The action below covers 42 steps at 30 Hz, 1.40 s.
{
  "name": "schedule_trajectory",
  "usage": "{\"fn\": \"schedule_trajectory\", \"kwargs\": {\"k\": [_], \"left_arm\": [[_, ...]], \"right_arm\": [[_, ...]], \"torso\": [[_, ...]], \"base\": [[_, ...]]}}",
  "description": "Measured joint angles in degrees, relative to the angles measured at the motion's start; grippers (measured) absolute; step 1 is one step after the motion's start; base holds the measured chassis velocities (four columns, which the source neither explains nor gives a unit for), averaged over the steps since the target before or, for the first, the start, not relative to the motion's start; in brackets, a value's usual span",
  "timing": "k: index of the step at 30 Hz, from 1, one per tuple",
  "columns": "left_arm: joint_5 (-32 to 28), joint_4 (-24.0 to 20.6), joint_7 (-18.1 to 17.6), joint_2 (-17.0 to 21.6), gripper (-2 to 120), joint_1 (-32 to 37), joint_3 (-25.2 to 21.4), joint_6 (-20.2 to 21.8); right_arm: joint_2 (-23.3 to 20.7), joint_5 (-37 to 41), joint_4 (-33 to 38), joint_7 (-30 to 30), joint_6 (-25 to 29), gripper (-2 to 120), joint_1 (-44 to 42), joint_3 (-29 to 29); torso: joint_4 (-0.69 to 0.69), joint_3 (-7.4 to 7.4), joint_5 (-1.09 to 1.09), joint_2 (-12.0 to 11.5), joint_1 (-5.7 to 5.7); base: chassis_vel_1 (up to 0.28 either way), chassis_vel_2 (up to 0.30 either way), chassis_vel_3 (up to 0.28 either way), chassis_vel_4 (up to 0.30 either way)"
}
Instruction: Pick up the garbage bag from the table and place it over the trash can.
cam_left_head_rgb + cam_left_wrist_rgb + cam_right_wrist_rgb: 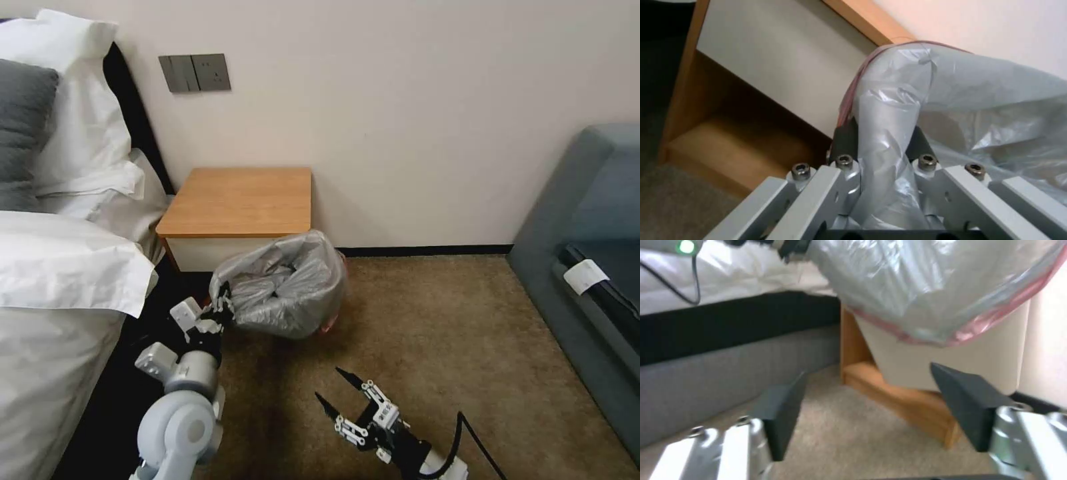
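Observation:
The grey translucent garbage bag [287,283] is spread over the trash can held above the carpet, in front of the wooden table [237,200]. In the right wrist view its pink rim band hangs around the beige trash can [951,366] under the bag [925,283]. My left gripper [223,303] is at the bag's bed-side edge. The left wrist view shows this gripper [882,140] shut on a fold of the bag [973,96]. My right gripper [340,390] hovers open over the carpet, short of the can, and the right wrist view shows nothing in it [876,406].
A bed with white linen [60,267] stands close on the left, its dark base beside my left arm. A grey sofa [587,253] is on the right. The wall is right behind the table. Bare carpet [433,320] lies between the can and the sofa.

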Motion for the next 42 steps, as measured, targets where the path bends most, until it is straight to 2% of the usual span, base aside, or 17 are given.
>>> {"fn": "schedule_trajectory", "kwargs": {"k": [1,5,7,13,14,18,19,22,23,27,28,31,32,35,37,39,42], "left_arm": [[0.0,0.0,0.0,0.0,9,0.0,0.0,0.0],[5.6,1.4,1.5,-0.1,9,1.7,0.3,-0.9],[10.8,2.7,2.6,0.0,9,3.0,0.5,-2.2],[26.4,5.2,5.6,-0.3,9,5.6,1.5,-7.4],[26.4,5.2,5.6,-0.3,9,5.6,1.5,-7.4],[32.5,4.7,7.2,-0.3,9,6.9,2.1,-8.8],[32.5,4.7,7.2,-0.3,9,6.9,2.1,-8.8],[34.5,3.8,7.9,0.1,9,8.2,2.5,-9.2],[34.5,3.8,7.9,0.1,9,8.2,2.5,-9.2],[38.3,4.1,9.0,0.1,9,8.6,2.6,-10.3],[38.3,4.1,9.0,0.1,9,8.6,2.6,-10.3],[39.9,4.6,9.6,-0.2,9,8.4,3.0,-10.6],[39.9,4.6,9.6,-0.2,9,8.4,3.0,-10.6],[40.4,4.9,10.1,-0.3,9,8.2,3.1,-11.1],[40.6,5.1,10.3,-0.4,9,8.2,3.2,-11.4],[41.1,5.3,10.4,-0.6,9,8.0,3.2,-11.7],[41.2,5.3,10.4,-0.8,9,7.9,3.2,-11.9]], "right_arm": [[0.0,0.0,0.0,0.0,0.0,77,0.0,0.0],[0.8,0.3,4.2,0.6,0.0,92,1.0,1.3],[0.7,0.2,7.5,2.1,-0.6,98,1.9,1.7],[-2.6,-1.6,17.6,9.3,-4.6,98,6.0,1.3],[-2.6,-1.6,17.6,9.3,-4.6,98,6.0,1.3],[-8.0,-1.9,22.3,13.6,-11.8,83,11.8,-1.4],[-8.0,-1.9,22.3,13.6,-11.8,83,11.8,-1.4],[-13.7,-1.0,21.8,12.6,-15.3,69,17.5,-2.8],[-13.7,-1.0,21.8,12.6,-15.3,69,17.5,-2.8],[-21.4,3.0,19.9,10.4,-24.0,49,26.4,-5.9],[-21.4,3.0,19.9,10.4,-24.0,49,26.4,-5.9],[-25.4,7.1,17.4,10.4,-30.7,36,35.4,-12.5],[-25.4,7.1,17.4,10.4,-30.7,36,35.4,-12.5],[-26.0,13.5,14.8,13.0,-39.2,22,44.2,-22.2],[-25.6,14.6,13.7,13.6,-40.9,18,46.7,-24.7],[-23.4,16.2,11.0,14.3,-44.9,7,52.9,-30.5],[-21.3,16.5,8.4,14.5,-46.8,0,56.8,-33.9]], "torso": [[0.00,0.00,0.00,0.0,0.00],[0.00,0.00,-0.01,0.0,0.00],[0.01,0.00,-0.01,0.0,0.00],[0.02,0.00,-0.01,0.0,0.00],[0.02,0.00,-0.01,0.0,0.00],[0.00,0.00,-0.01,0.0,0.00],[0.00,0.00,-0.01,0.0,0.00],[0.02,0.00,0.00,0.0,0.00],[0.02,0.00,0.00,0.0,0.00],[0.01,0.00,-0.01,0.0,0.00],[0.01,0.00,-0.01,0.0,0.00],[0.01,0.01,-0.01,0.0,0.00],[0.01,0.01,-0.01,0.0,0.00],[0.01,0.00,-0.01,0.0,0.00],[0.00,0.01,-0.02,0.0,0.00],[0.01,0.01,-0.01,0.0,0.00],[0.02,0.01,-0.01,0.0,0.00]], "base": [[0.000,0.000,0.000,0.000],[0.000,0.000,0.000,0.000],[0.000,0.000,0.000,0.000],[0.000,0.000,0.000,0.000],[0.000,0.000,0.000,0.000],[0.000,0.000,0.000,0.000],[0.000,0.000,0.000,0.000],[0.000,0.000,0.000,0.000],[0.000,0.000,0.000,0.000],[0.000,0.000,0.000,0.000],[0.000,0.000,0.000,0.000],[0.000,0.000,0.000,0.000],[0.000,0.000,0.000,0.000],[0.000,0.000,0.000,0.000],[0.000,0.000,0.000,0.000],[0.000,0.000,0.000,0.000],[0.000,0.000,0.000,0.000]]}}
